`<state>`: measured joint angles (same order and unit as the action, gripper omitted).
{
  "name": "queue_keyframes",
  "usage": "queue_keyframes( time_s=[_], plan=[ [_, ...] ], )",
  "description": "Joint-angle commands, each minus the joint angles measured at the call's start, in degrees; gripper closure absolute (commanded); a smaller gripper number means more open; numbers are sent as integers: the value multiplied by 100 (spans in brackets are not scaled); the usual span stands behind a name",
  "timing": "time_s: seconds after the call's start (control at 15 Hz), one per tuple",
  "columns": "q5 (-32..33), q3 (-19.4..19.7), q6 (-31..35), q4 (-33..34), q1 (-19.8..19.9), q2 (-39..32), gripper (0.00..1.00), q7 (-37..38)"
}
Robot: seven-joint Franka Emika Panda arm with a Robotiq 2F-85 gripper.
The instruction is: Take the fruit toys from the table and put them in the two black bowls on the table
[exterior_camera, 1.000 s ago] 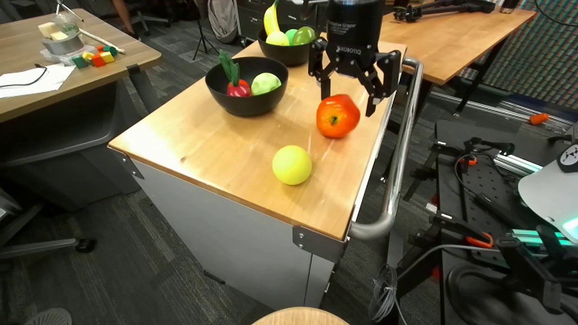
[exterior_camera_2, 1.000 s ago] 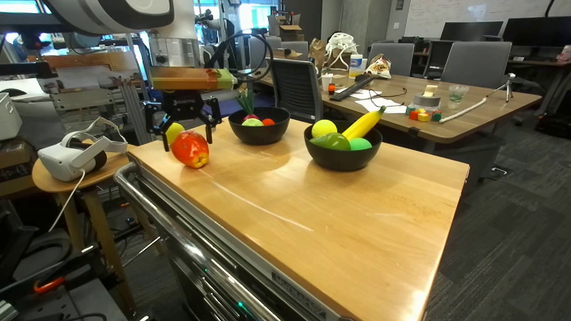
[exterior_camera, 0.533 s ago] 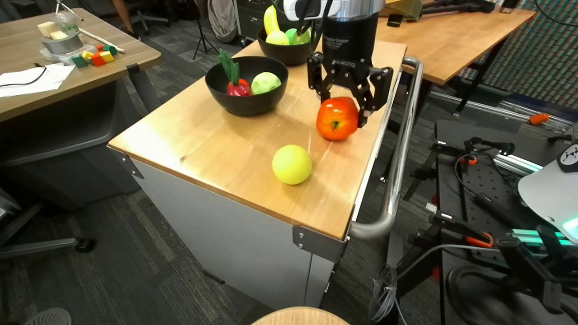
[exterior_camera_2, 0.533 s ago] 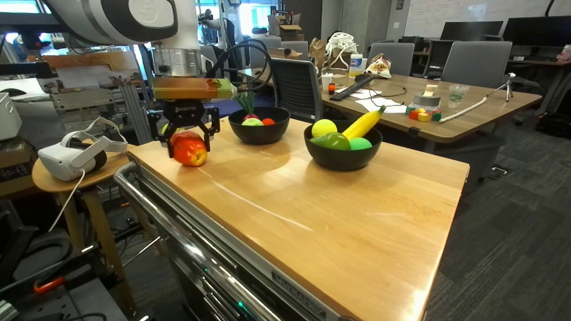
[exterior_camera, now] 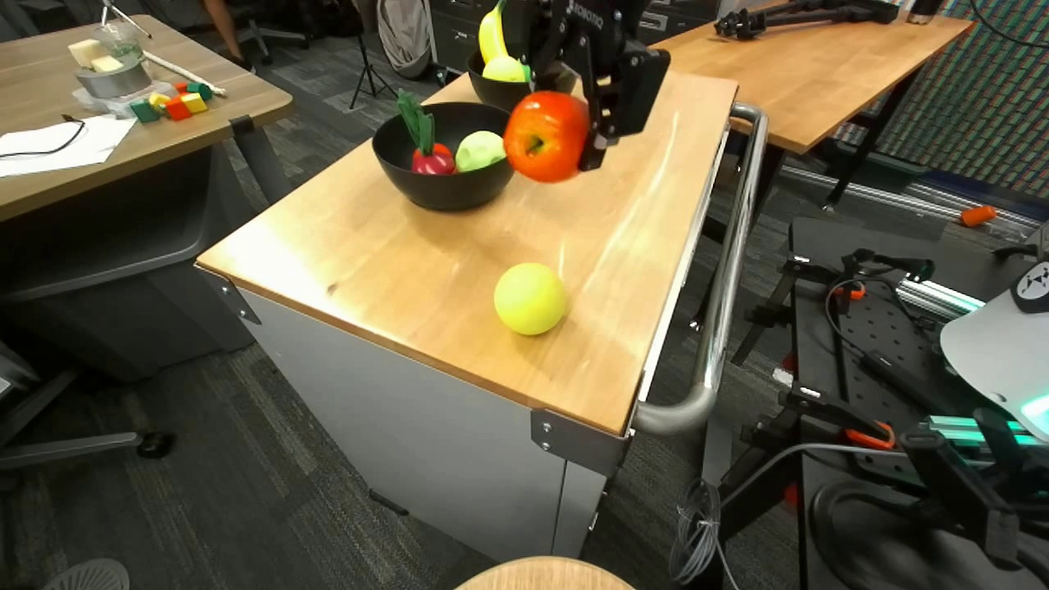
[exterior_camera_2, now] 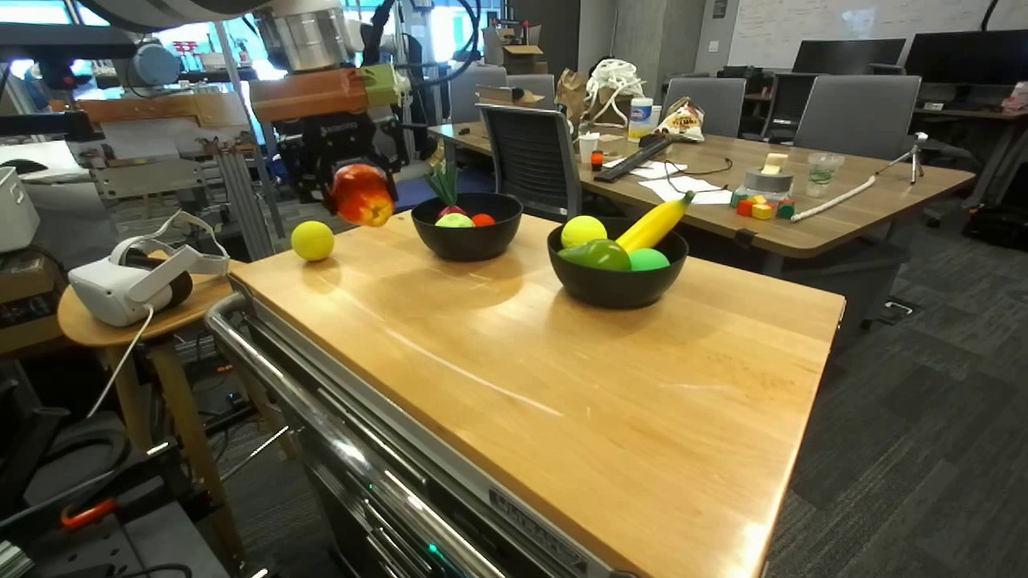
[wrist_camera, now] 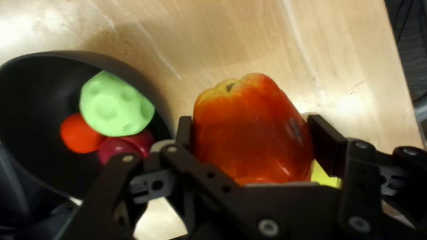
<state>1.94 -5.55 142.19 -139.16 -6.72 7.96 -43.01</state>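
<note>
My gripper [wrist_camera: 251, 131] is shut on the red apple [exterior_camera: 547, 136], one finger on each side. In both exterior views the apple hangs above the table [exterior_camera_2: 522, 385], beside the bowl holding a leafy red-purple toy [exterior_camera: 433, 161], a pale green ball [wrist_camera: 113, 106] and an orange-red fruit [wrist_camera: 79, 133]. That black bowl [exterior_camera_2: 470, 247] shows left of the apple in the wrist view. The other black bowl [exterior_camera_2: 618, 289] holds a banana [exterior_camera_2: 654, 225], a yellow ball [exterior_camera_2: 584, 231] and green pieces [exterior_camera_2: 598, 254]. Another yellow ball [exterior_camera: 530, 299] lies on the tabletop, partly hidden behind the gripper in the wrist view.
A metal rail [exterior_camera: 729, 270] runs along the table's side. A round stool carries a white headset [exterior_camera_2: 136, 273] near the table corner. Another desk [exterior_camera_2: 867, 201] with small coloured blocks [exterior_camera_2: 759, 207] stands behind, and a black chair [exterior_camera_2: 530, 156] is near the bowls.
The gripper came down around the apple, closed on it and lifted it off the table, carrying it towards the bowl with the leafy toy. The loose yellow ball stayed in place.
</note>
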Motion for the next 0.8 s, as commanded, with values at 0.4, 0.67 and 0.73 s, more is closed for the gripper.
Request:
queue_keyframes(
  time_s=[0.4, 0.67, 0.73],
  plan=[
    [3428, 71, 622, 1443, 437, -1196, 43, 3987],
    [3519, 169, 415, 1969, 268, -1812, 43, 4344],
    [3421, 159, 388, 2067, 231, -1947, 43, 4288]
  ],
)
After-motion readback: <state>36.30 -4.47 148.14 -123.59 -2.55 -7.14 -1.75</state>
